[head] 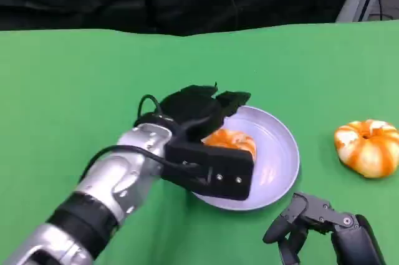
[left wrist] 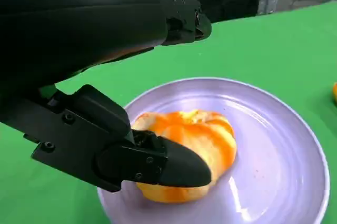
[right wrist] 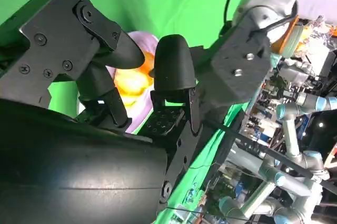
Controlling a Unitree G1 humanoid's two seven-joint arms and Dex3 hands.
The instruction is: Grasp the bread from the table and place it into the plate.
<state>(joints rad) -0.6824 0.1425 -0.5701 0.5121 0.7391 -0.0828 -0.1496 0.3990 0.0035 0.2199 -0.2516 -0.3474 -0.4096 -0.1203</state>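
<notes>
I count two orange-glazed breads: one bread (head: 232, 142) lying in the plate, a second bread (head: 368, 147) on the table (head: 75, 90). There is one lavender plate (head: 280, 165), and my two hands.

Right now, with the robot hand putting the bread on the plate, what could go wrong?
1. The left robot hand is opening beside the bread on the plate. If a finger sticks when it pulls away, the bread might get dragged back off.
2. The bread sits toward the plate's left side, so a nudge could roll it over the rim.
3. Pulling back low, the hand might tip the plate.
</notes>
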